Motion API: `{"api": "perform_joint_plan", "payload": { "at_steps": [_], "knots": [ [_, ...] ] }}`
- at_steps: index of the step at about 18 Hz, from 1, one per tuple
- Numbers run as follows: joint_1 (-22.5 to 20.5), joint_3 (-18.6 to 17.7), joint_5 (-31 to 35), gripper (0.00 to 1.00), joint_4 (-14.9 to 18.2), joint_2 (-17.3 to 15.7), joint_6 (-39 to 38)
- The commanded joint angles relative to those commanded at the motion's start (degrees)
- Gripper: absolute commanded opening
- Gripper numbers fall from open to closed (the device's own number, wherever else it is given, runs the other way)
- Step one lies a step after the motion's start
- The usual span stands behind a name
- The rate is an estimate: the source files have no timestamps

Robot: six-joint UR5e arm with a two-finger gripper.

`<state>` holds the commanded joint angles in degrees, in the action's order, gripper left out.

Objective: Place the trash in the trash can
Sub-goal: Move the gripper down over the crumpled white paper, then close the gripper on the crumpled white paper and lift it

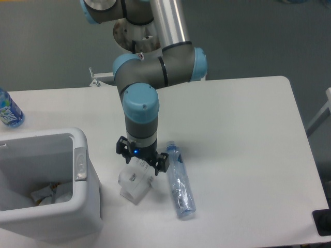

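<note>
Spread wide and gripping nothing, the gripper (141,159) straddles the flattened white carton (134,182), its small print illegible, between the trash can (83,199) and the crushed bottle (179,181).

White carton (133,183) and crushed bottle (179,182) lie beside white bin (88,201).

carton (133,184) top hidden by tool (140,161), small bottle (9,109) edge-cropped

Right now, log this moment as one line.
phase: approach | gripper: open, above carton | bottle: on table | trash can: left
</note>
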<state>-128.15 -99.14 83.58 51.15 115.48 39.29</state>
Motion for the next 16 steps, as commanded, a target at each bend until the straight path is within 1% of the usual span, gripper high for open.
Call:
{"api": "perform_joint_plan", "payload": {
  "at_steps": [3,6,11,12,13,14,15,16],
  "knots": [
    [0.6,0.1,0.2,1.0,-0.6,1.2,-0.4],
    [0.7,0.0,0.1,1.0,-3.6,1.8,-0.4],
    [1.2,0.0,0.7,1.0,-4.0,2.9,-0.4],
    [1.2,0.0,0.7,0.95,-4.0,2.9,-0.4],
    [1.2,0.0,0.7,0.77,-4.0,2.8,-0.4],
    [1.2,0.1,0.7,0.55,-4.0,2.7,-0.4],
    [1.2,0.1,0.7,0.36,-3.9,2.6,-0.4],
    [1.2,0.1,0.7,0.25,-3.9,2.4,-0.4]
  ]
}}
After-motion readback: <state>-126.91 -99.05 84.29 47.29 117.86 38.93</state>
